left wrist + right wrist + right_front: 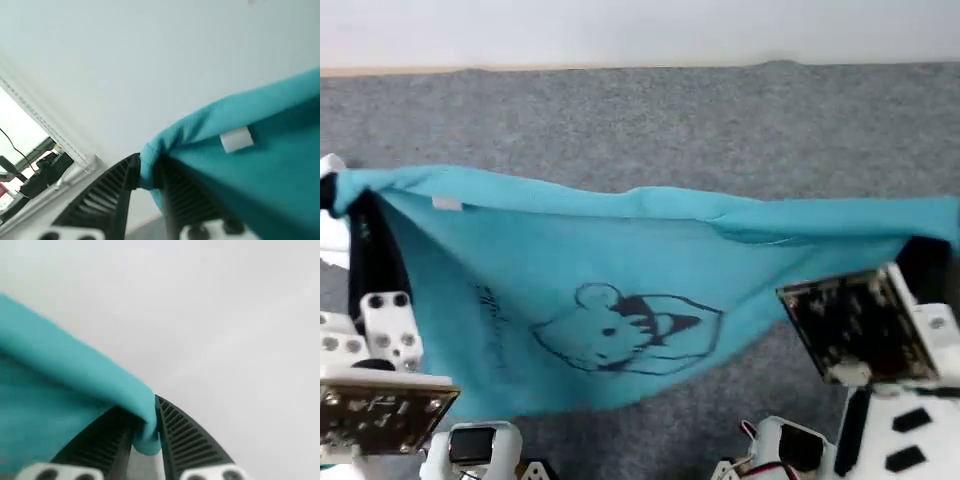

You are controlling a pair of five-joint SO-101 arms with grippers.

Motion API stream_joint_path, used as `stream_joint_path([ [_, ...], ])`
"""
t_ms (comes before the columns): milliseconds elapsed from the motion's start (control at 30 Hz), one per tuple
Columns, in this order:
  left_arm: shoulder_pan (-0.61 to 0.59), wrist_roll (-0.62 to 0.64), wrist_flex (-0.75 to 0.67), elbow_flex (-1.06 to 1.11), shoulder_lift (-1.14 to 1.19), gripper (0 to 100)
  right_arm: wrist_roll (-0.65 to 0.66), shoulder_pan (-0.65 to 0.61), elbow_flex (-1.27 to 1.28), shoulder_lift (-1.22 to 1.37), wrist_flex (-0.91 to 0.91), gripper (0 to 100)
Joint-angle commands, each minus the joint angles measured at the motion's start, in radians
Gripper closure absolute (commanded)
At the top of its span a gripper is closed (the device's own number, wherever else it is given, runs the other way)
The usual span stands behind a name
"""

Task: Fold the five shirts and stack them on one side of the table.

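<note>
The teal shirt [620, 270] hangs spread between the two arms above the grey table [670, 110]. Its held upper edge runs side to side, roughly parallel to the table's far edge. The left gripper [148, 166] is closed, pinching a bunched corner of that edge over the table's left side, with a small white label [236, 140] on the cloth just beside the pinch. The right gripper [145, 421] is likewise clamped on a rolled fold of the same edge over the right side.

The shirt's long axis lies along this line between the grippers, dipping a little toward the right. The rest of the cloth drapes down toward the near edge. A dark printed figure [620, 335] faces the high camera turned sideways to the held edge. The lower hem looks to hang free, though whether it brushes the table is hard to tell.

The shirt is light, soft and limp, so it will sag and crease wherever it is unsupported. It holds shape only under tension between two holds, and a thin pinch could slip if the arms pull apart too hard. The two ends of the upper edge are sensible places to hold it. Lowering it evenly should lay it flat for folding.
</note>
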Motion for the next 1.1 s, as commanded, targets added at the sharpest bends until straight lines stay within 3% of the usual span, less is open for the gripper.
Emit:
stream_joint_path([
  [0,0.005,0.003,0.061,-0.025,-0.014,100,0.012,0.022,-0.028,-0.004,-0.093,98.9],
  [400,0.003,0.0,0.114,-0.03,-0.121,100,0.101,0.021,-0.097,-0.008,-0.17,98.8],
  [633,0.003,-0.157,0.115,-0.027,-0.241,100,0.175,0.022,-0.133,-0.067,-0.17,98.8],
  [1067,0.003,-0.169,0.129,0.048,-0.29,100,0.264,0.022,-0.12,-0.119,-0.176,98.8],
])
